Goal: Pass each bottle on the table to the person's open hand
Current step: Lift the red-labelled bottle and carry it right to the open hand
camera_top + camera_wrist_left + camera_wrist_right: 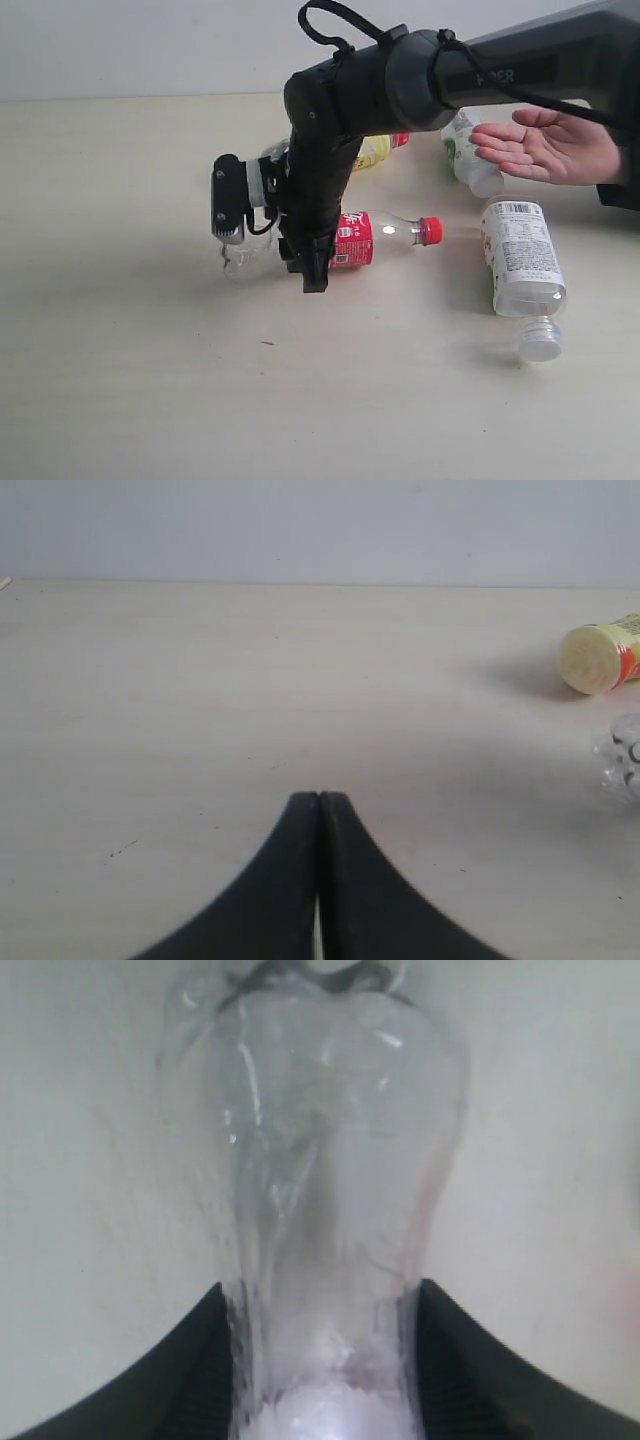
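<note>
The clear bottle with the red label (352, 241) and red cap lies on its side on the table (120, 380). My right gripper (305, 262) reaches across from the right and is shut on it. In the right wrist view its two black fingers (190, 1360) press the clear body of that bottle (320, 1160) from both sides. The yellow bottle (375, 150) lies behind the arm. One white-labelled bottle (465, 150) lies just under the person's open hand (545, 145); the other (522, 260) lies nearer the front. My left gripper (318, 800) is shut on nothing.
The right arm's black forearm (500, 70) spans the upper right of the exterior view, above the bottles. The left wrist view shows the yellow bottle's base (598, 658) and a clear bottle's end (625, 765) at one edge.
</note>
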Controlling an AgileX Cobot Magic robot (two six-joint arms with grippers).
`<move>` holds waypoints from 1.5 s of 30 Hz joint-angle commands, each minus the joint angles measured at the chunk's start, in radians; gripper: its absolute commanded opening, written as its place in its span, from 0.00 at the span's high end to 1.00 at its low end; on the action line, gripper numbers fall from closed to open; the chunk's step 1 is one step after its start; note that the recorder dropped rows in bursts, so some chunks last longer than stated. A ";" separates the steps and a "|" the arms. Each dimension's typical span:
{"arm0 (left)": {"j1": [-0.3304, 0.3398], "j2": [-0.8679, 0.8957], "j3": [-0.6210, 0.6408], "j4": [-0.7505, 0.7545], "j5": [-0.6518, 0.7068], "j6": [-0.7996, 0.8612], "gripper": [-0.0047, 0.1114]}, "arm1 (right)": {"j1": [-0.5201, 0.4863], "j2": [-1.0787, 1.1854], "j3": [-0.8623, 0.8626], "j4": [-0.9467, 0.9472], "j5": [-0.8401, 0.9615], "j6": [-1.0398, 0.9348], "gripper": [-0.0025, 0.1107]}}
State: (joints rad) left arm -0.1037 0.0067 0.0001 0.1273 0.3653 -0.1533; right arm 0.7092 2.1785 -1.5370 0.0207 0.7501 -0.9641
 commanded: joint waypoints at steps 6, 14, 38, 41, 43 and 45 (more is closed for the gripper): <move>0.004 -0.007 0.000 -0.007 -0.008 -0.004 0.96 | -0.023 -0.215 -0.005 -0.032 -0.035 0.309 0.98; 0.004 -0.007 0.000 -0.007 -0.008 -0.004 0.96 | -0.239 -0.434 -0.005 -0.115 -0.008 0.720 0.98; 0.004 -0.007 0.000 -0.007 -0.008 -0.004 0.96 | -0.605 -0.151 -0.227 -0.078 0.349 1.149 0.98; 0.004 -0.007 0.000 -0.007 -0.008 -0.004 0.96 | -0.605 -0.132 -0.227 -0.089 0.324 1.155 0.98; 0.004 -0.007 0.000 -0.007 -0.008 -0.004 0.96 | -0.605 -0.127 -0.227 -0.091 0.305 1.157 0.98; 0.004 -0.007 0.000 -0.007 -0.008 -0.004 0.96 | -0.605 -0.115 -0.227 -0.103 0.288 1.155 0.98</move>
State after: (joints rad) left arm -0.1037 0.0067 0.0001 0.1273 0.3653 -0.1533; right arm 0.1074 2.0570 -1.7564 -0.0630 1.0602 0.1902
